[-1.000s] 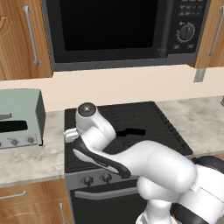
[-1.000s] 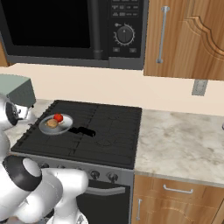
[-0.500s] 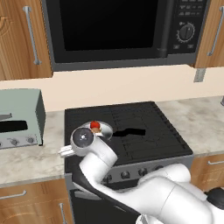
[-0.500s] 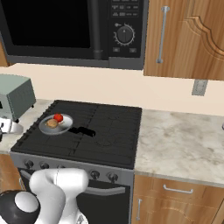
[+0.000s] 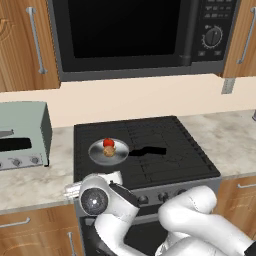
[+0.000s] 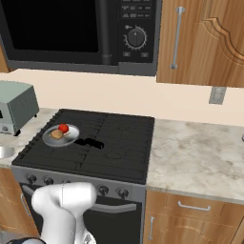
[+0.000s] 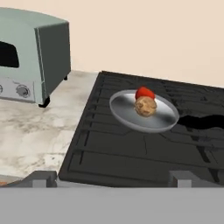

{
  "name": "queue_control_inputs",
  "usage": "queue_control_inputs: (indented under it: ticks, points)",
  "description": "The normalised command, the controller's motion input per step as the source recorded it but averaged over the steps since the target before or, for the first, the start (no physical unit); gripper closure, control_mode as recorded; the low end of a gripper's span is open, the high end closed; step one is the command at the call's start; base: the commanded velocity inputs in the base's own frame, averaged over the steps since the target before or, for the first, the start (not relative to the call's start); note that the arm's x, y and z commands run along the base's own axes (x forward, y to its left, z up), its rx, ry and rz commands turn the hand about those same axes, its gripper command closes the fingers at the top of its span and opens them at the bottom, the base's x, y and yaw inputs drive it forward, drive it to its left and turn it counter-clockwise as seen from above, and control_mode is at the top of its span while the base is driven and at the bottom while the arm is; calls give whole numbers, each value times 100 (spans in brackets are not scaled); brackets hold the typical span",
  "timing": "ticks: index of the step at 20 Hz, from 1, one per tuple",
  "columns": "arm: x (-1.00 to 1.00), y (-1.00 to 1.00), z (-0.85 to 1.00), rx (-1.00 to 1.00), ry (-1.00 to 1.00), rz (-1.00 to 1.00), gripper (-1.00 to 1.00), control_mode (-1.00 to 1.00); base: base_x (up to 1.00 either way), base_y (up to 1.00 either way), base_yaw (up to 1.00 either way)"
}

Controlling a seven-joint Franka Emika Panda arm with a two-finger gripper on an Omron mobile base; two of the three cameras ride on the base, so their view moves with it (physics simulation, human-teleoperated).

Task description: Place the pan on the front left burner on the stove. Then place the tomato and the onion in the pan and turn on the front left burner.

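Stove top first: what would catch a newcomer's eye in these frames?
The pan sits on the front left burner of the stove, holding the tomato and, right beside it, the onion. Its black handle points right across the grate. Left of the stove, a pale green toaster oven stands on the counter, and the white arm hangs low before the knobs.

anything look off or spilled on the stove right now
Nothing stands out. The pan sits flat on the front left burner with the tomato and onion inside it, touching each other. Nothing is spilled on the stove.
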Motion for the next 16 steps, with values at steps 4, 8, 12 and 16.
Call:
queue_control_inputs:
  ticks: [4, 8, 12, 16]
  points:
    - [-61, 0, -2, 0, -21, 0, -100, -100, 0, 0, 0]
    - [-51, 0, -14, 0, -14, 0, -100, -100, 0, 0, 0]
    - [-8, 0, -9, 0, -7, 0, -100, -100, 0, 0, 0]
    - [0, -1, -7, 0, -4, 0, -100, -100, 0, 0, 0]
